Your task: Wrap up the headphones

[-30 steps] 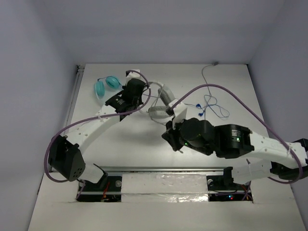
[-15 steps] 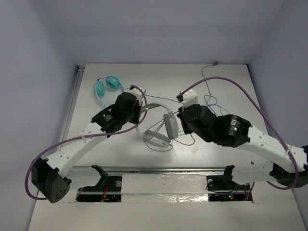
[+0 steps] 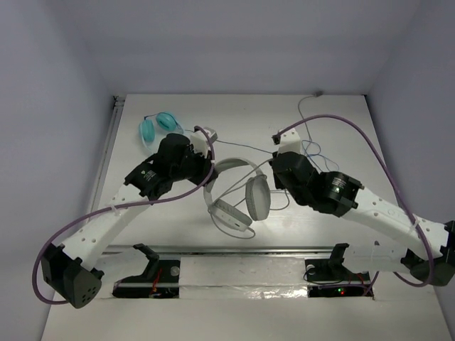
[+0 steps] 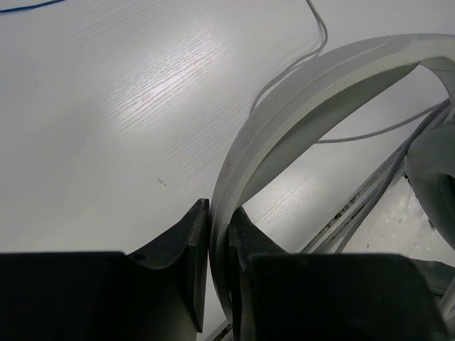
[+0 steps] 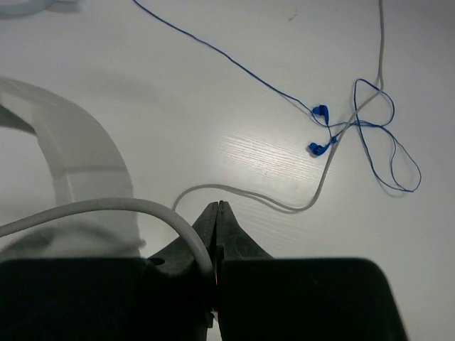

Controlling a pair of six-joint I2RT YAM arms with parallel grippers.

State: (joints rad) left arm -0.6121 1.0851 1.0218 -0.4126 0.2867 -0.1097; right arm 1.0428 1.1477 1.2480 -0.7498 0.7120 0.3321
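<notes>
At far left we see small teal headphones [image 3: 158,126] on the desk [image 3: 341,117]. Just right of them, the left claw [image 4: 217,213] is clenched on the headband of the white headphones [image 3: 257,199], pinching one end of the arch edge-on between its fingers. From that grip the band curves away to the right, raised above the desk in the left wrist view. The headphones sit mid-desk between the two claws. Their arch faces the far edge and both cups point toward the near edge, so the long axis runs far to near, leaning a little left. We cannot tell whether the cups touch the desk. Right of the band, the right claw [image 5: 215,213] is clamped on the thin white cable [image 5: 106,207]. Beyond it, blue earbuds [image 5: 320,112] lie tangled with more white cable.
</notes>
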